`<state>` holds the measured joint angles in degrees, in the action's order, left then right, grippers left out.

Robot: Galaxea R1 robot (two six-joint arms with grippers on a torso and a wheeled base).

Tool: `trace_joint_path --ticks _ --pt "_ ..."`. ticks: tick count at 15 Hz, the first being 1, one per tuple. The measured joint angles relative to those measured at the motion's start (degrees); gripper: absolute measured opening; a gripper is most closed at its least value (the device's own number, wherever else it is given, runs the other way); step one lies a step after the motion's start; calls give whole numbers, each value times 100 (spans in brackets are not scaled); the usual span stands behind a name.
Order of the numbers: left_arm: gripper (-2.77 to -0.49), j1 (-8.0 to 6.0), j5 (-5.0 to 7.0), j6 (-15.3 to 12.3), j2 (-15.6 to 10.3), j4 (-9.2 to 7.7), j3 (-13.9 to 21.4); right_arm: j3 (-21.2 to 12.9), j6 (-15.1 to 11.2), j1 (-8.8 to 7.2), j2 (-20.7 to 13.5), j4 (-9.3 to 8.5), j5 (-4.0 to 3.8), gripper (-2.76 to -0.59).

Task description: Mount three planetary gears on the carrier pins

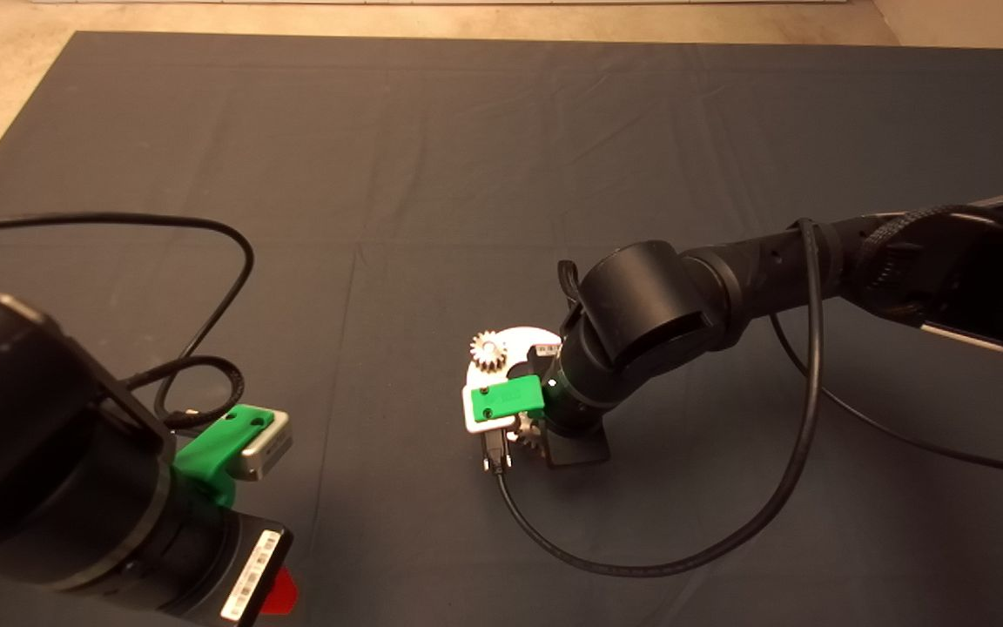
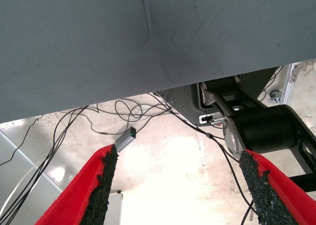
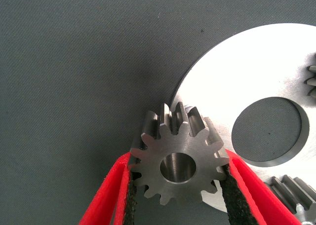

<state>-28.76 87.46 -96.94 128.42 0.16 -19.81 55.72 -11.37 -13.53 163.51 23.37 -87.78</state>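
Your right gripper (image 3: 177, 185) clamped a planetary gear (image 3: 178, 158) at the white carrier disc's (image 3: 256, 67) seven-o'clock rim; left gripper (image 2: 177, 185) idled, part open.

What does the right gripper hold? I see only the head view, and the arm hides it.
Observer: The right gripper has its jaws shut on a gear, at the rim of the disc.
Operator: Is this gear on a pin?
Observer: I cannot tell. Its hole shows only bare metal, with no pin tip.
Operator: And the left gripper?
Observer: The left gripper is parked with its jaws open and empty, above cables on the floor.
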Motion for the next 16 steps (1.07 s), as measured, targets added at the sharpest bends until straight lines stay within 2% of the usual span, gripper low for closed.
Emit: trace_joint_path --ticks 10,12,14,16 --pt "-151 2 -2 1 1 0 0 45 2 -33 -1 17 30 -232" --pt "-151 2 0 5 2 2 0 43 2 -99 -11 27 -6 -232" --pt "-151 2 0 16 13 2 0 30 2 -254 -23 27 -11 -232" --pt "-151 2 0 15 15 0 0 11 0 -291 -22 24 -9 -232"
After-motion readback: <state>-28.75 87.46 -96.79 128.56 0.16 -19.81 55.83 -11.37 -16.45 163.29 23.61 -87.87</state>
